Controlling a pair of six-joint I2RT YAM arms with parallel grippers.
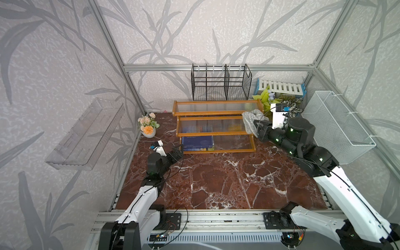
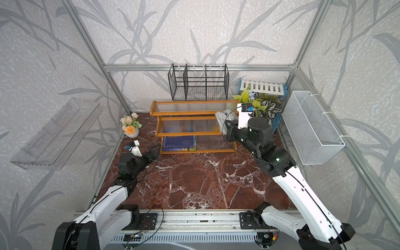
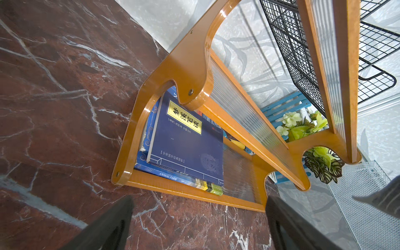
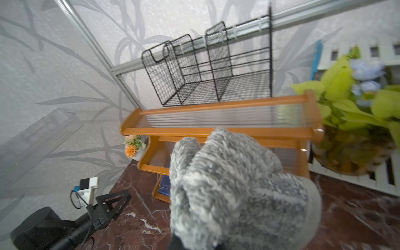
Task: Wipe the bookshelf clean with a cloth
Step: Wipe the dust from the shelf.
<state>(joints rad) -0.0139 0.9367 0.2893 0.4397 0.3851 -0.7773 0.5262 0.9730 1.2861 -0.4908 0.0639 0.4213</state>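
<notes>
Pinches the small soft grey knitted cloth [image 1: 250,121] between the pressed-together jaws of the right gripper [image 1: 257,128], bunched and standing up beyond the fingertips. Hangs at the right end of the wide three-tier stepped bookshelf [image 1: 207,113] with its orange-brown wooden frame and clear ribbed plastic boards. Overlaps the right ends of the top and middle tiers in both top views; impossible to tell whether fabric and shelf touch.

Fills the foreground of the right wrist view as a fuzzy grey mass, the cloth [image 4: 238,184] burying the right gripper's fingers completely and covering much of the bookshelf [image 4: 216,131] below its top tier. Sits left of the leafy green plants [image 4: 346,101] beside the shelf's right end in that view. Cuts off the left gripper's black fingers [image 3: 104,227] at the picture's edge in the left wrist view, tips only in frame.

Spreads the left gripper [image 1: 178,151] wide, holding nothing, low over the red-brown marbled tabletop [image 1: 216,184]. Sits just beside the front left corner of the shelf's bottom tier, near the stacked dark blue books [image 1: 198,142] lying there; contact with the frame not discernible.
</notes>
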